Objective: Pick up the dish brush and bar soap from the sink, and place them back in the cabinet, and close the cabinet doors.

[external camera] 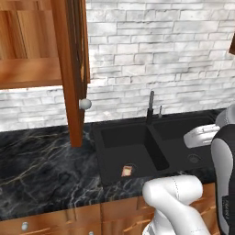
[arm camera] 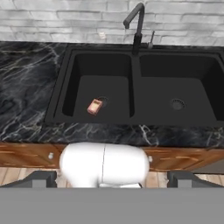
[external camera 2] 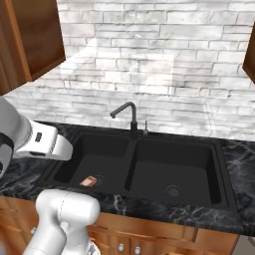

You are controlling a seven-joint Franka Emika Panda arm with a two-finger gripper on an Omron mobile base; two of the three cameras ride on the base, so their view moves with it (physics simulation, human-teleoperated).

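The gripper (arm camera: 112, 183) hangs wide open, high above the table (arm camera: 26, 83) — descend squarely over the bar soap (arm camera: 94, 106) in the sink's (arm camera: 131, 120) left basin, beside the drain.

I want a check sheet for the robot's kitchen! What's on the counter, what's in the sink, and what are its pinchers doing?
Surface: black marble counter, bare where visible.
Job's things: bar soap lies in the left basin of the sink, beside the drain. Dish brush: nothing seen. Cabinet door stands open; wooden shelf inside looks bare.
Clutter: nothing seen.
Grippers: gripper open, held back from the sink, holding nothing.
Cables: nothing seen.
Surroundings: dark faucet behind the basins, white brick wall, wooden drawers under the counter.
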